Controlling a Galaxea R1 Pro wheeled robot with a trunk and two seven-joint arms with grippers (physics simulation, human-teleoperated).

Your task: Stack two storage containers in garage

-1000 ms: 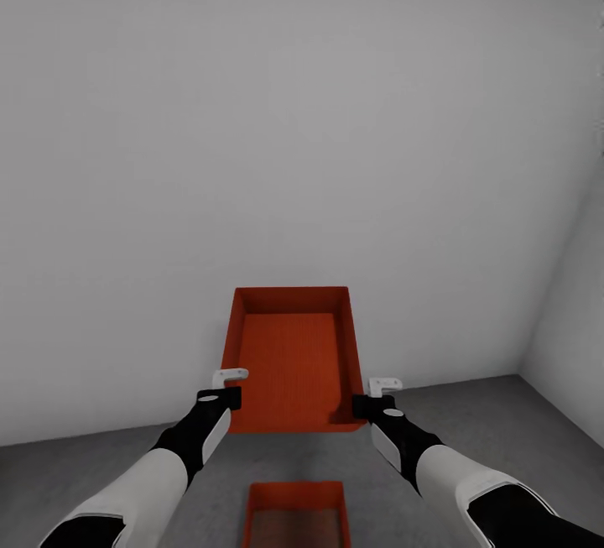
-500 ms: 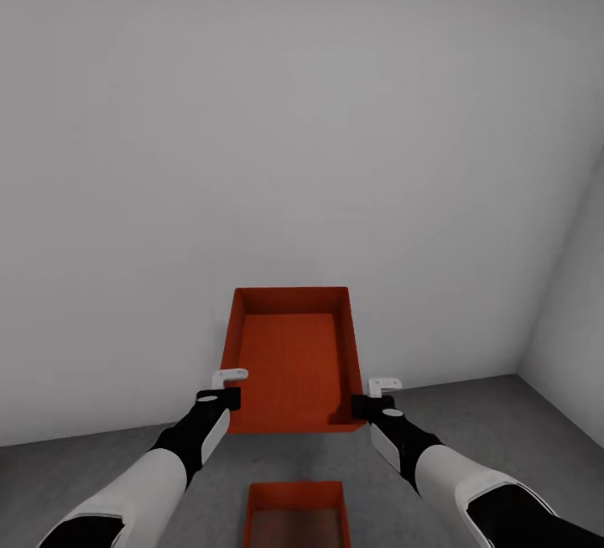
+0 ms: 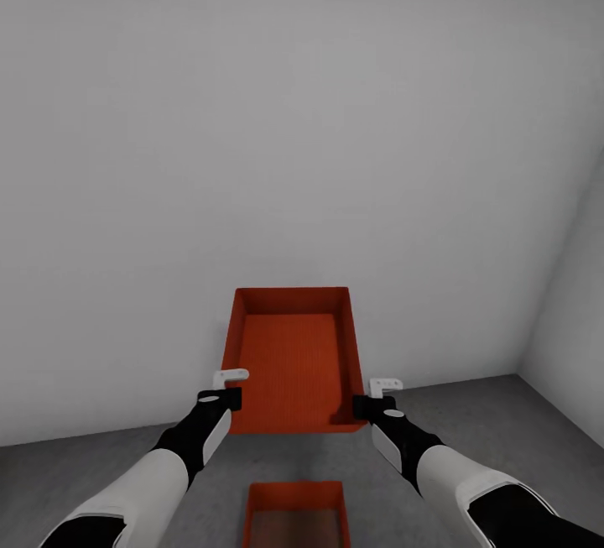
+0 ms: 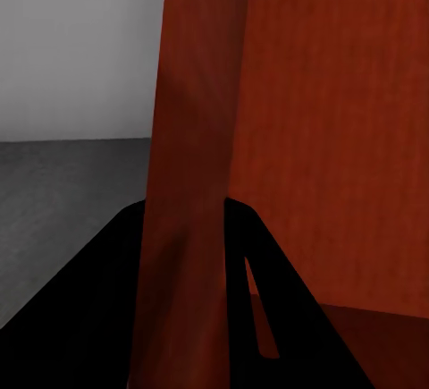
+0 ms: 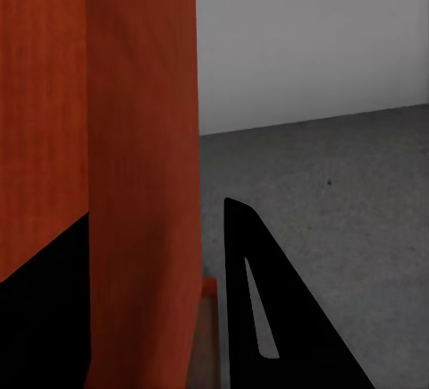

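In the head view I hold one red-orange storage container [image 3: 292, 359] up in the air in front of the garage wall, its open top facing me. My left gripper [image 3: 225, 393] is shut on its left wall near the front corner. My right gripper [image 3: 374, 397] is around, but not shut on, its right wall. In the left wrist view the thin wall [image 4: 192, 165] runs between the black fingers [image 4: 277, 317]. The right wrist view shows the other wall [image 5: 143, 139] between wider-set fingers. The second storage container [image 3: 295, 516] sits on the dark grey floor [image 3: 503, 422], directly below the held one.
A plain white-grey wall [image 3: 294, 112] stands close ahead. It meets a side wall [image 3: 579, 321] in a corner at the right. Bare concrete lies on both sides of the lower container.
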